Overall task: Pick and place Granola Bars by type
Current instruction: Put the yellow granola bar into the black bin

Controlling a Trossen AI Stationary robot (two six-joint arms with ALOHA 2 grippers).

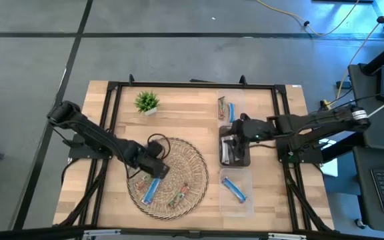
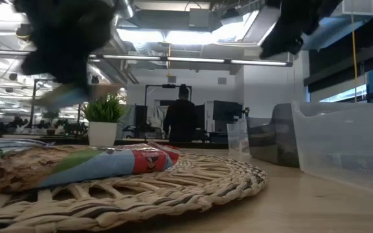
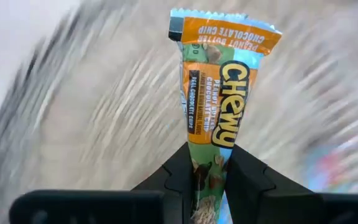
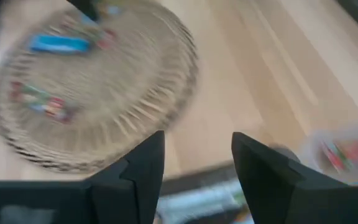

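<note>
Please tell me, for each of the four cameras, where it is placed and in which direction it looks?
High: above, looking straight down; both arms, wicker tray.
Low: at table height, looking level into the room; arms blurred above, potted plant.
Left wrist: on left arm; left gripper holds Chewy bar.
Right wrist: on right arm; right gripper open.
Shared: high and right wrist both show the tray.

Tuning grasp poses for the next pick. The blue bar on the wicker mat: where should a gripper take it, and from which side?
Take the blue bar at its middle, across the narrow width, coming straight down. It seems to lie flat on the wicker mat, long axis slightly tilted, so turn the fingers square to that. The left gripper, already shut on a Chewy bar, hangs close beside it.
</note>
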